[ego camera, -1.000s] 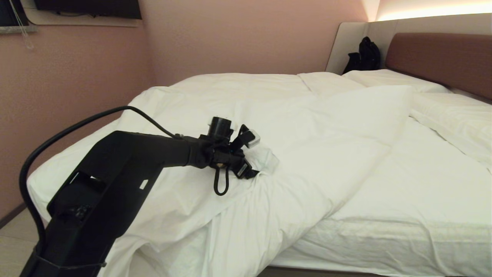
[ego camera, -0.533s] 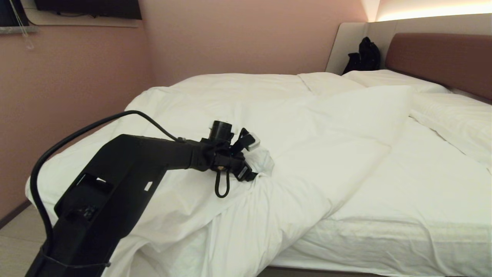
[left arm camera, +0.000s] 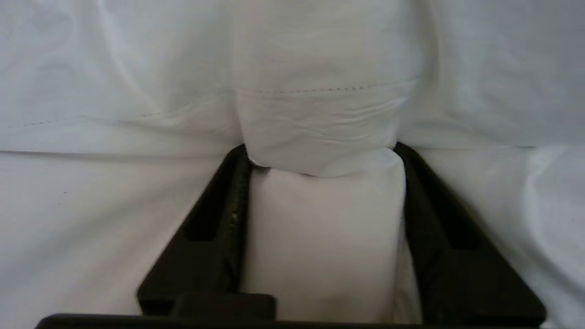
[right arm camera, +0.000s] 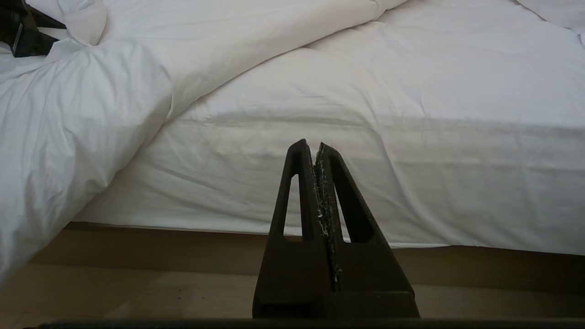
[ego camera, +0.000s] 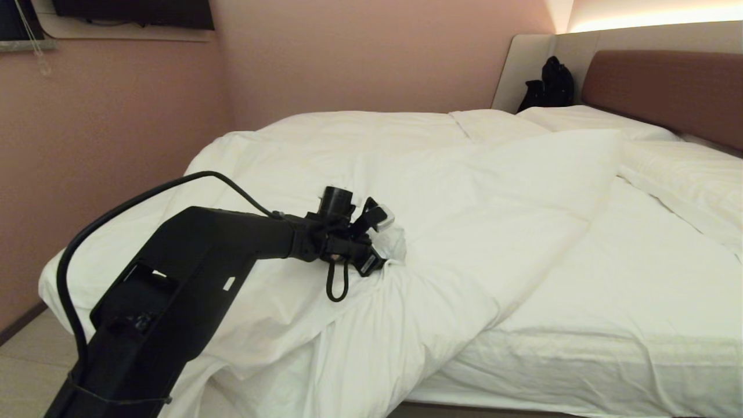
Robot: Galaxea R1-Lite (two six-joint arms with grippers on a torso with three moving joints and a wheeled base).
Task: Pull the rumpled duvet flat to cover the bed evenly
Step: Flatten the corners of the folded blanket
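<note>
Two black fingers [left arm camera: 219,228] of the left gripper [ego camera: 380,241] pinch a fold of the thick, rumpled white duvet [ego camera: 325,168] at the head view's centre, bunched over the bed [ego camera: 627,302]'s left half. The right gripper [right arm camera: 316,151], clenched empty, hangs before the mattress's near edge.
</note>
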